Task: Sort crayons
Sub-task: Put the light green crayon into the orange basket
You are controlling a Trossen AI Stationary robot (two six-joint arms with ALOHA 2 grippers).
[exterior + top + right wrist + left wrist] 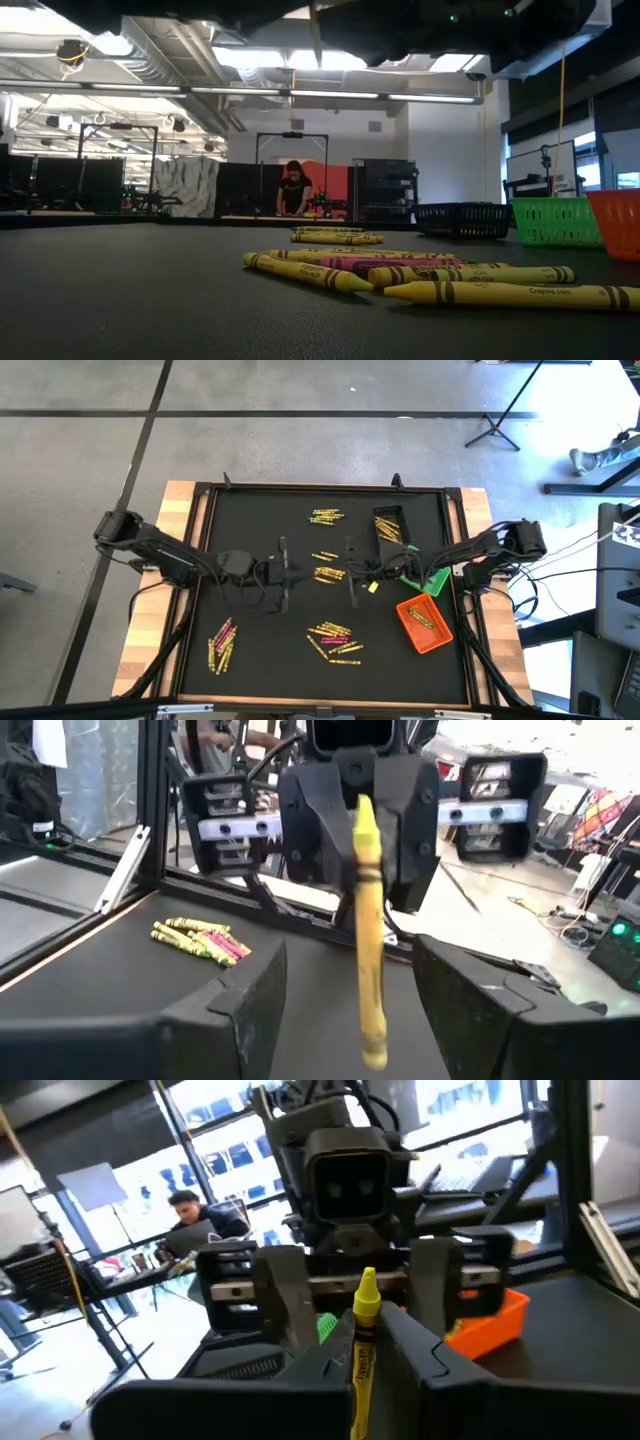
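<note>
Right wrist view: my left gripper (362, 840) pinches 1 yellow crayon (368, 930) between my right gripper's (350, 1010) spread fingers. I'd close squarely mid-shaft before releasing left.

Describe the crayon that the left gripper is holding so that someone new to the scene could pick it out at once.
Look above the middle of the black table mat, where the two arms face each other. The left gripper is shut on a yellow crayon, which reaches between the open fingers of the right gripper. Unlike the other crayons, which lie in clusters on the mat or in baskets, it is lifted in the air.
</note>
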